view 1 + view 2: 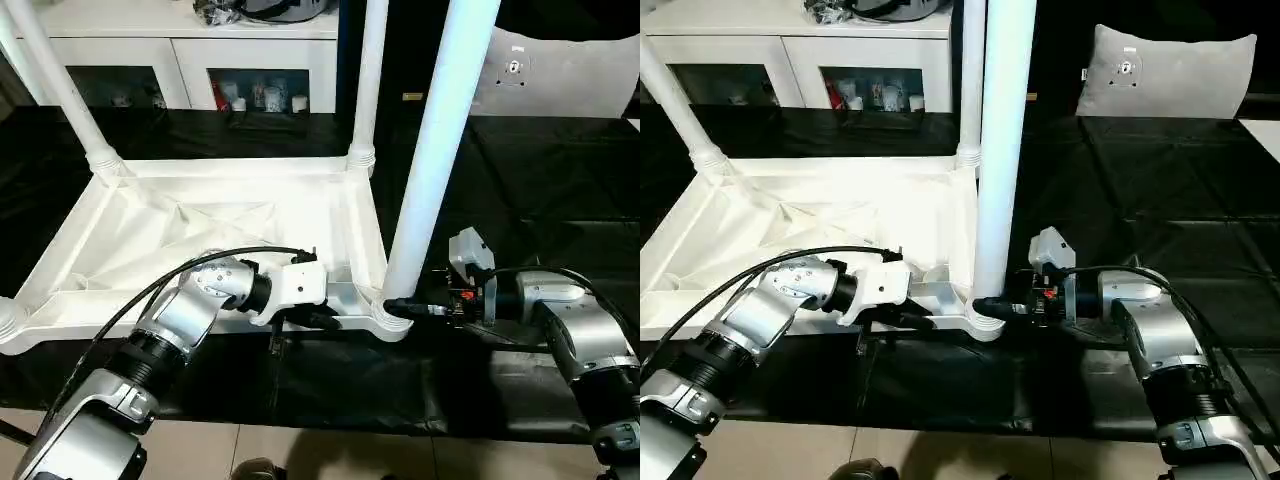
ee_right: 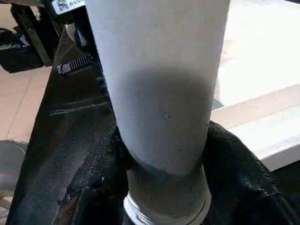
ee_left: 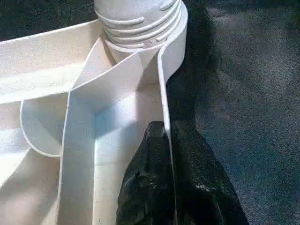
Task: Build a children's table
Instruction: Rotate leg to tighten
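The children's table lies upside down on black cloth, its ribbed white underside (image 1: 200, 230) facing up. White legs stand in the far-left (image 1: 60, 80), far-right (image 1: 370, 70) and near-right (image 1: 440, 150) corner sockets. My left gripper (image 1: 325, 320) is shut on the top's near rim wall (image 3: 164, 93), one finger inside it and one outside, just left of the near-right socket. My right gripper (image 1: 400, 308) comes in from the right, low at the near-right leg's base. Its black fingers (image 2: 98, 178) press both sides of the leg (image 2: 159, 93) just above the threaded collar.
A white cabinet (image 1: 190, 60) with dark glass compartments stands behind the work surface. A grey cushion (image 1: 1170, 75) leans at the back right. The black cloth (image 1: 540, 180) spreads to the right of the table. The surface's front edge and the tiled floor (image 1: 300, 450) lie just below my arms.
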{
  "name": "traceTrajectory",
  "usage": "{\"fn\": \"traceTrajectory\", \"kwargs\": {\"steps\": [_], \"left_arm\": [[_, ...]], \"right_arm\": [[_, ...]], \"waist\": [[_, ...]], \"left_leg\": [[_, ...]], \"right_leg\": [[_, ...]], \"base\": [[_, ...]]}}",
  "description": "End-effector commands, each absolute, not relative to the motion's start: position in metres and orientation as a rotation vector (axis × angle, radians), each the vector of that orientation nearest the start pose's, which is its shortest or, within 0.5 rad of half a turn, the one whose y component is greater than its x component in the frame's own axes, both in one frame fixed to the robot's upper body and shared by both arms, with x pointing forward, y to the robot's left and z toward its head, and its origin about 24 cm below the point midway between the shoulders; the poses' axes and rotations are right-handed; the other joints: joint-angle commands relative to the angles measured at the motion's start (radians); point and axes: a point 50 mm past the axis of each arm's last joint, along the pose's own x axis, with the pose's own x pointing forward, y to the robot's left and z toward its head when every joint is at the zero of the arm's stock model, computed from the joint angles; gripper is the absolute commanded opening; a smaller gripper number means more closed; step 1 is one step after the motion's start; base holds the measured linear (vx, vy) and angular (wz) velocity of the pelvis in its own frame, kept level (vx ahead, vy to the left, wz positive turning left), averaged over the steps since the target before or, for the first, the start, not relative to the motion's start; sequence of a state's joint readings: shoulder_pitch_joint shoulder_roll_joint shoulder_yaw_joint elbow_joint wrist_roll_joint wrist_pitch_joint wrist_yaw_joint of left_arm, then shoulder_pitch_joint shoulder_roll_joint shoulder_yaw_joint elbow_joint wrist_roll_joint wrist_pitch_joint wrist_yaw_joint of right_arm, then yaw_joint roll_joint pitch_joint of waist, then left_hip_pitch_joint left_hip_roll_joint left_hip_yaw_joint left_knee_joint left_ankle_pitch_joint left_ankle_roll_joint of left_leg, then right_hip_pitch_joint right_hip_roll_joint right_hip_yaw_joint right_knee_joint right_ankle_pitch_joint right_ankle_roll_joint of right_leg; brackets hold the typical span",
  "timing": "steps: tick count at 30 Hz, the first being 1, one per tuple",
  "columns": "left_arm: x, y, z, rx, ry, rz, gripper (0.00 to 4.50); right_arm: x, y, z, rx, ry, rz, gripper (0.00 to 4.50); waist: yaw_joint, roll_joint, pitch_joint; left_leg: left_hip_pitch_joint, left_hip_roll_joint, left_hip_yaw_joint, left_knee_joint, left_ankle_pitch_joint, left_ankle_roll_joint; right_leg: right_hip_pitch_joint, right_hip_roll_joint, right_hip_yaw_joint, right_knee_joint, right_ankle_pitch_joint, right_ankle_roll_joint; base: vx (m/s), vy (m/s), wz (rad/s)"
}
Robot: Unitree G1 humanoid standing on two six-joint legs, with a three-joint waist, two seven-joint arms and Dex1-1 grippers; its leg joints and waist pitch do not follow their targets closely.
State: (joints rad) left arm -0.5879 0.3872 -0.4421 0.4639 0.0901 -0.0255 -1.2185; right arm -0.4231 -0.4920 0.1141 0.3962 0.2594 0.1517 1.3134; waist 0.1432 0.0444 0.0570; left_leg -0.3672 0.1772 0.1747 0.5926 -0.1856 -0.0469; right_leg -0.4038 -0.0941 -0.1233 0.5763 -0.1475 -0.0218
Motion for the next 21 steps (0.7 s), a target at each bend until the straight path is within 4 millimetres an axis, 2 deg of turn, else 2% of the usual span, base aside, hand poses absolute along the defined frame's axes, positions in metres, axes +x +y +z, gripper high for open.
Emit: {"fn": "traceTrajectory", "kwargs": {"steps": [1,6,7,9,10,13,14,15,16,17,18,19,20,21], "left_arm": [[0.294,0.101,0.05,0.706,0.387,-1.585,0.0],[0.3,0.097,0.05,0.643,0.386,-1.512,0.0],[0.302,0.093,0.052,0.613,0.378,-1.492,0.0],[0.304,0.091,0.053,0.598,0.371,-1.468,0.0],[0.305,0.088,0.055,0.582,0.369,-1.448,0.0],[0.307,0.086,0.056,0.565,0.368,-1.427,0.0],[0.311,0.081,0.059,0.532,0.358,-1.383,0.0],[0.311,0.081,0.059,0.532,0.358,-1.383,0.0],[0.316,0.075,0.063,0.497,0.349,-1.334,0.0],[0.325,0.062,0.071,0.412,0.336,-1.221,0.0],[0.33,0.056,0.075,0.375,0.329,-1.159,0.0],[0.332,0.053,0.076,0.36,0.326,-1.133,0.0],[0.336,0.049,0.079,0.336,0.322,-1.088,0.0],[0.336,0.049,0.079,0.336,0.322,-1.088,0.0]], "right_arm": [[0.289,-0.178,0.069,-0.103,0.294,1.329,1.94],[0.278,-0.17,0.06,-0.065,0.316,1.335,1.93],[0.278,-0.166,0.058,-0.064,0.306,1.312,1.93],[0.282,-0.162,0.055,-0.081,0.293,1.245,1.93],[0.287,-0.158,0.053,-0.083,0.281,1.177,1.93],[0.292,-0.155,0.052,-0.076,0.275,1.12,1.93],[0.299,-0.15,0.05,-0.072,0.275,1.029,1.93],[0.299,-0.15,0.05,-0.072,0.275,1.029,1.93],[0.307,-0.144,0.048,-0.059,0.283,0.934,1.92],[0.32,-0.133,0.046,-0.039,0.299,0.76,1.92],[0.327,-0.128,0.045,-0.015,0.305,0.678,1.92],[0.329,-0.126,0.045,-0.004,0.308,0.644,1.91],[0.333,-0.122,0.045,0.018,0.314,0.588,1.91],[0.333,-0.122,0.045,0.018,0.314,0.588,1.91]], "waist": [[-0.003,-0.016,-0.069],[-0.001,-0.017,-0.068],[-0.001,-0.013,-0.066],[-0.004,-0.014,-0.063],[-0.009,-0.014,-0.061],[-0.023,-0.015,-0.05],[-0.034,-0.017,-0.046],[-0.043,-0.016,-0.044],[-0.054,-0.015,-0.044],[-0.073,-0.014,-0.041],[-0.083,-0.003,-0.04],[-0.106,0.018,-0.04],[-0.085,0.041,-0.042],[-0.083,0.038,-0.045]], "left_leg": [[0.01,0.06,-0.018,-0.07,-0.22,0.068],[0.01,0.061,-0.018,-0.072,-0.223,0.065],[0.013,0.061,-0.018,-0.073,-0.24,0.061],[0.016,0.059,-0.02,-0.075,-0.269,0.052],[0.015,0.058,-0.021,-0.077,-0.281,0.039],[0.025,0.048,-0.026,-0.076,-0.356,0.021],[0.032,0.043,-0.028,-0.073,-0.391,0.015],[0.034,0.042,-0.029,-0.071,-0.406,0.01],[0.041,0.038,-0.031,-0.065,-0.425,0.001],[0.037,0.037,-0.036,-0.063,-0.448,-0.009],[0.043,0.043,-0.042,-0.065,-0.48,-0.016],[0.034,0.076,-0.063,-0.092,-0.605,-0.02],[-0.04,0.14,-0.083,-0.188,-0.779,-0.036],[-0.03,0.12,-0.06,-0.192,-0.805,-0.044]], "right_leg": [[0.053,-0.076,0.059,-0.072,-0.379,-0.158],[0.052,-0.075,0.059,-0.075,-0.389,-0.152],[0.05,-0.076,0.059,-0.079,-0.411,-0.147],[0.049,-0.078,0.057,-0.085,-0.457,-0.135],[0.048,-0.078,0.056,-0.088,-0.489,-0.124],[0.042,-0.078,0.043,-0.112,-0.641,-0.064],[0.038,-0.077,0.035,-0.124,-0.696,-0.037],[0.035,-0.075,0.03,-0.127,-0.717,-0.028],[0.032,-0.075,0.016,-0.139,-0.753,-0.008],[0.038,-0.068,-0.006,-0.149,-0.757,0.012],[0.042,-0.066,-0.021,-0.153,-0.75,0.019],[0.072,-0.055,-0.047,-0.131,-0.657,0.023],[0.139,-0.036,0.003,0.081,-0.354,-0.029],[0.112,-0.026,0.005,0.072,-0.208,-0.049]], "base": [[0.0,0.0,0.0],[0.0,0.0,0.0],[0.0,0.0,0.0],[0.0,0.0,0.0],[0.0,0.0,0.0],[0.0,0.0,0.0],[0.0,0.0,0.0],[0.0,0.0,0.0],[0.0,0.0,0.0],[-0.06,0.023,-0.07],[-0.093,0.056,-0.15],[-0.067,0.05,-0.14],[-0.11,0.053,-0.13],[-0.077,0.019,-0.05]]}}
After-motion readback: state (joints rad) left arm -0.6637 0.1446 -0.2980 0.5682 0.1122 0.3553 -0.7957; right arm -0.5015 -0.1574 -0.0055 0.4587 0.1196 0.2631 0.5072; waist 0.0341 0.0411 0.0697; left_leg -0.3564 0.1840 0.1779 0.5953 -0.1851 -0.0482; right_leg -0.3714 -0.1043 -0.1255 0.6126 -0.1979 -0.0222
